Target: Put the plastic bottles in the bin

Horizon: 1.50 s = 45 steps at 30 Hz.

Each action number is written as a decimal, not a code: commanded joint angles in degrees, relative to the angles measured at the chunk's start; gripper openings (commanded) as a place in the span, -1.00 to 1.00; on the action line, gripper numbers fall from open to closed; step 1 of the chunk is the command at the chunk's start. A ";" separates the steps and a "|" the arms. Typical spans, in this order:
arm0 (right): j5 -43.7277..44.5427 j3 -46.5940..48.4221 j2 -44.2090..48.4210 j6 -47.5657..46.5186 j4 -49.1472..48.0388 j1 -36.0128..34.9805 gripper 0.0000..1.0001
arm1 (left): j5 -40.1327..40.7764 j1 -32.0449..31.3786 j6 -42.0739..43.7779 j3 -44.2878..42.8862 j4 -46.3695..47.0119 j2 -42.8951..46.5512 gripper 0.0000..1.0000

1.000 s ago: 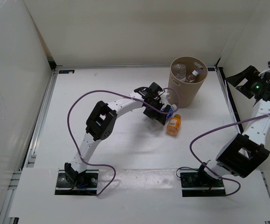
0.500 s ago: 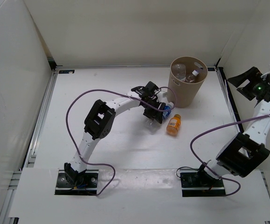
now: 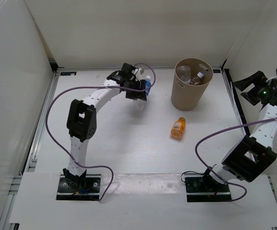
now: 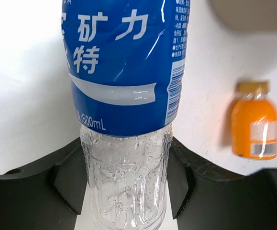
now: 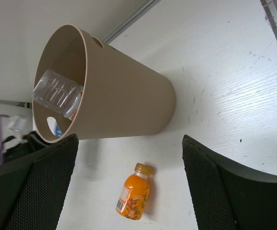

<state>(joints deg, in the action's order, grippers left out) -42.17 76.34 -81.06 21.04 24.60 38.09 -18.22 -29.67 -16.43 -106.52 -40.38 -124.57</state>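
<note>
My left gripper (image 3: 139,89) is shut on the clear bottle with the blue label (image 3: 147,86) and holds it above the table, left of the bin (image 3: 192,93). In the left wrist view the black fingers (image 4: 67,179) press the bottle's clear body (image 4: 125,187) from both sides. Two clear bottles (image 3: 192,75) lie inside the tan bin. The short orange bottle (image 3: 178,128) lies on its side in front of the bin. My right gripper (image 3: 251,87) hangs open at the far right, raised. Through its jaws I see the bin (image 5: 124,96) and the orange bottle (image 5: 134,197).
White walls enclose the table on three sides, with a metal rail (image 3: 42,120) along the left edge and another (image 3: 234,100) on the right. A purple cable (image 3: 61,98) loops beside the left arm.
My left gripper closed on the blue-label bottle beside the orange one, then swung up and back to the left with it. The right arm barely moved.
</note>
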 commanded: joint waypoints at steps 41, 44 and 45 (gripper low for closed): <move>-2.21 0.13 2.04 0.15 0.97 2.25 0.81 | 14.18 -17.87 -10.91 -48.08 29.75 -14.55 -0.03; -2.21 0.39 1.96 0.06 1.15 2.34 0.81 | 14.61 -18.67 -8.90 -48.26 27.65 -15.52 -0.03; -2.21 0.31 2.04 0.06 1.15 2.26 0.81 | 14.96 -18.84 -7.84 -48.08 27.11 -15.52 -0.03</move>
<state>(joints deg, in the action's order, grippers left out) -43.90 74.46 -80.58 21.02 25.39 39.05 -4.64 -47.44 -27.92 -152.75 -10.74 -139.46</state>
